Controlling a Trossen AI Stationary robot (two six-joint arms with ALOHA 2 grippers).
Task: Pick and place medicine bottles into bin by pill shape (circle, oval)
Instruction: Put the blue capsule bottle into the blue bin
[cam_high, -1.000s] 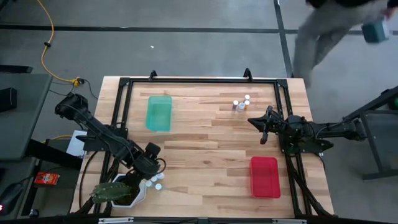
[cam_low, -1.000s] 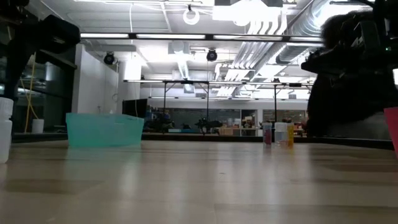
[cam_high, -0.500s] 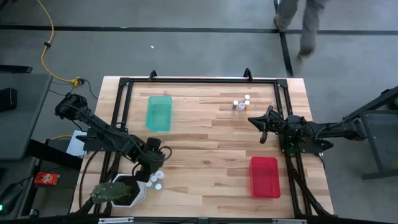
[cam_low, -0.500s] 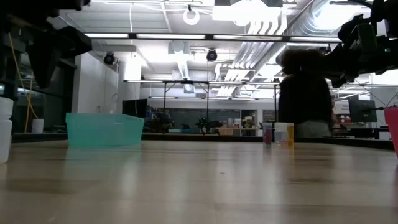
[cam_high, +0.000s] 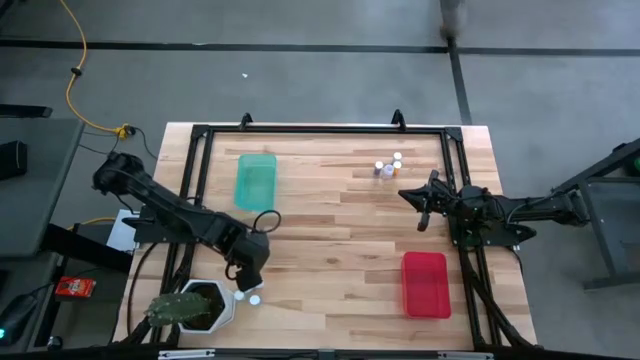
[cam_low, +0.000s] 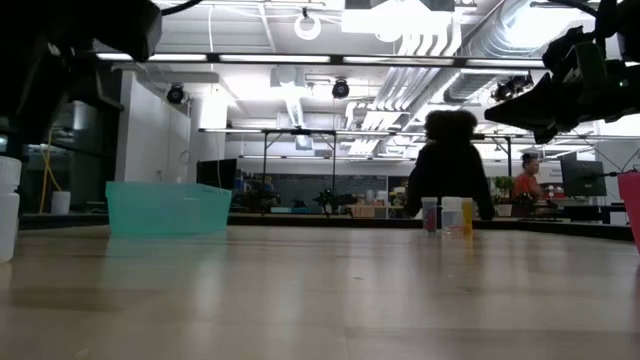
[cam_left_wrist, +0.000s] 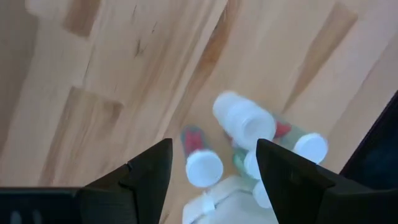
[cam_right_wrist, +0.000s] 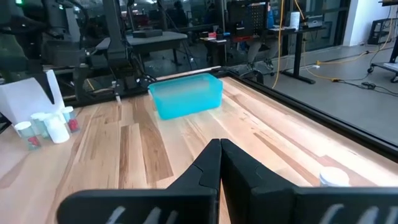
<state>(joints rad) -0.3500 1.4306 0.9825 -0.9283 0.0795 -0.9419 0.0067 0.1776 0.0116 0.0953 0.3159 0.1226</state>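
The left gripper (cam_high: 250, 272) hangs partly open directly above a cluster of bottles (cam_left_wrist: 249, 149) beside the cactus pot (cam_high: 195, 306). A second bottle group (cam_high: 388, 166) stands far off. The right gripper (cam_high: 424, 205), fingers together, waits near it.

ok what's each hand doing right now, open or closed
Left hand: open, empty, over the bottles by the cactus pot.
Right hand: closed, empty, waiting above the table near the red bin.
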